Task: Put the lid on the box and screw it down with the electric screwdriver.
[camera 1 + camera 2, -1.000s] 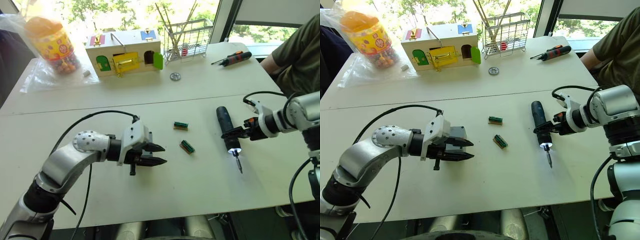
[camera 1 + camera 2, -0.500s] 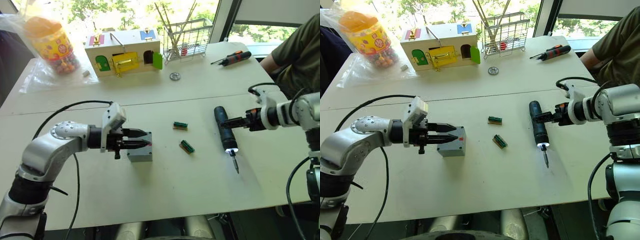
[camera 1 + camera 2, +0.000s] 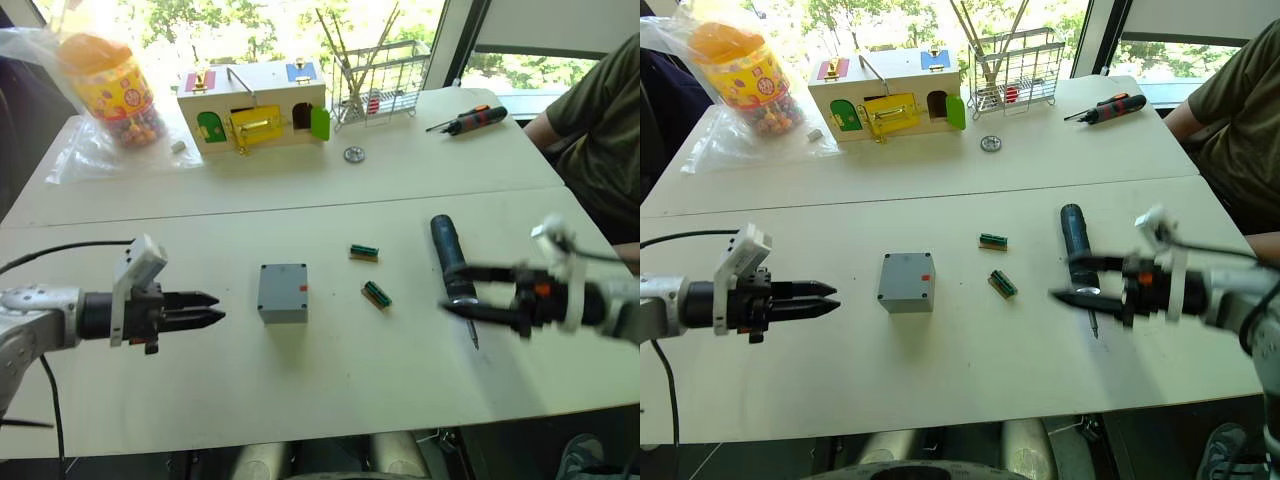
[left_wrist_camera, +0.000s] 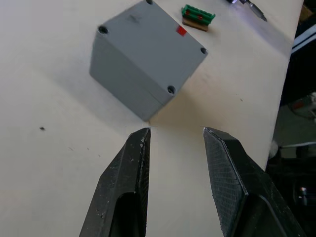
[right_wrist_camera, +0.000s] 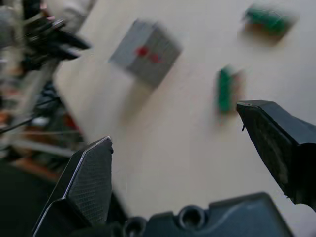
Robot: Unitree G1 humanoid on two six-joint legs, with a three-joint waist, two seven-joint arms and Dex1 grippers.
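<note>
**Grey box closed on pale table, both grippers empty**

Pale, cream tabletop [image 3: 330, 400], two slabs butted with a seam running across; windows with green trees behind. At the far left sits a clear bag with a candy jar [image 3: 108, 88]. Next along the back edge is a wooden toy house [image 3: 255, 105] with coloured doors, then a wire rack [image 3: 385, 75], a small metal disc [image 3: 352, 154] in front of it, and a red-black manual screwdriver [image 3: 468, 119]. A person's arm in a dark green sleeve [image 3: 600, 120] shows at the far right.

Left gripper [image 3: 205, 308] hovers over the near left of the table, fingers slightly apart, holding nothing, pointing toward the box [image 3: 282, 292] but apart from it. The box stands mid-table with the lid [image 4: 153, 42] already on top, red sticker at the middle of one edge. Right of it lie two small green connector blocks [image 3: 363, 252], [image 3: 376, 294], apart from each other. Further right the electric screwdriver [image 3: 450, 262] lies on the table, bit toward the near edge. Right gripper [image 3: 462, 293] is open wide and empty, its fingers in front of the screwdriver's lower end; contact can't be told.

The left wrist view shows the lid's corner screw holes and the seam between lid and box, which the head views don't resolve. The right wrist view shows the fingers [image 5: 89, 182] wide apart, with the box and green blocks blurred beyond.
</note>
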